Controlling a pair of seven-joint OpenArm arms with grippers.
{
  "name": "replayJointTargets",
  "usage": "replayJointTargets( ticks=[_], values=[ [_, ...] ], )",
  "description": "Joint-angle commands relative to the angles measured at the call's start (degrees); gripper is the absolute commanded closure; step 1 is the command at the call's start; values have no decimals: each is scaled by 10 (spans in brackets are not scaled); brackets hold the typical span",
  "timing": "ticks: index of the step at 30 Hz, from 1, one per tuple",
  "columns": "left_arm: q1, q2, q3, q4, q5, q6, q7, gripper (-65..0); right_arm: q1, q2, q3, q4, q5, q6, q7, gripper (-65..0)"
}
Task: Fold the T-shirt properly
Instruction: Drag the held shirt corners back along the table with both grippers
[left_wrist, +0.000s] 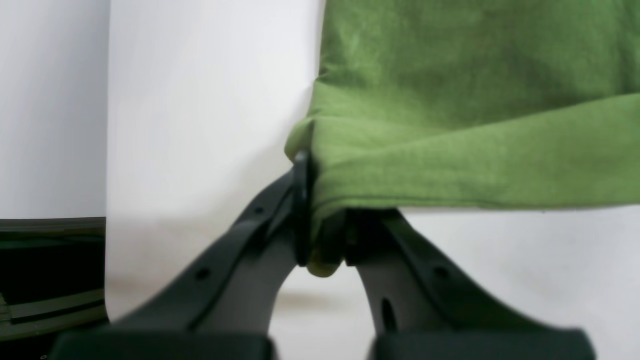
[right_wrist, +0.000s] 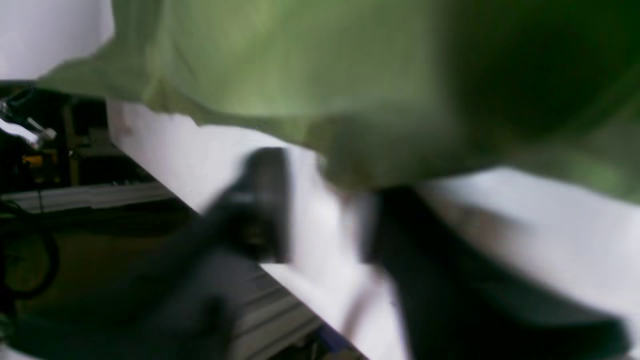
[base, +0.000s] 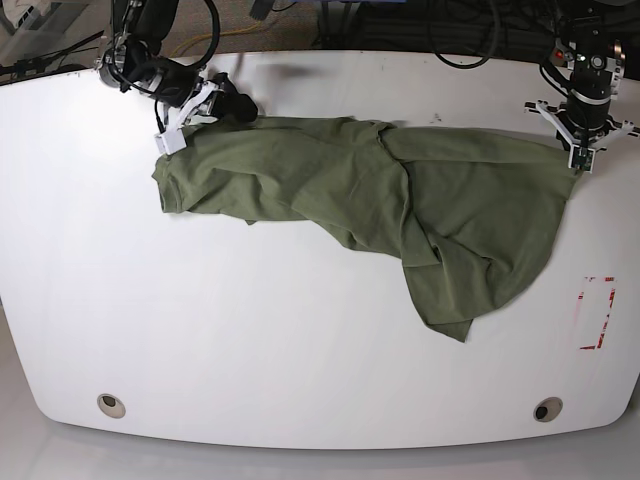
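there, left claw (left_wrist: 324, 235) pinches soft matte t-shirt (base: 400, 205) hem — right claw (right_wrist: 325, 210) too blurred to tell.

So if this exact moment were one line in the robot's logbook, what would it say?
T-shirt: crumpled, unfolded on table | left gripper: shut on T-shirt | right gripper: at shirt edge, blurred, grip unclear

Right wrist view is smeared with motion blur: the right gripper (right_wrist: 325, 210) is just dark streaks, so whether its fingers pinch the T-shirt (right_wrist: 300, 75) can't be told. Cloth runs off that picture at twelve and three o'clock. In the left wrist view, the left gripper (left_wrist: 322, 235) hides the pinched hem; fabric is cut off at three o'clock.
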Motion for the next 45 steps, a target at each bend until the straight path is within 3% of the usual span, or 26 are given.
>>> replayJointTargets(
  ticks=[1,6,18,27,36,45],
  values=[
    [-1,-7,-3,11,0,5,-11,0,7,4,2,8,18,2,11,-94],
    [-1,-7,5,11,0,5,-11,0,7,5,1,11,18,2,28,0],
    [-1,-7,10,11,0,5,-11,0,-4,8,2,29,18,2,34,0],
    [-1,-7,10,12,0,6,-11,0,-74,14,2,186,22,6,31,0],
    [-1,-7,10,12,0,6,-11,0,-86,83,5,225,135,36,27,0],
    [0,-8,8,12,1,6,-11,0,12,121,34,210,138,40,26,0]
  ],
)
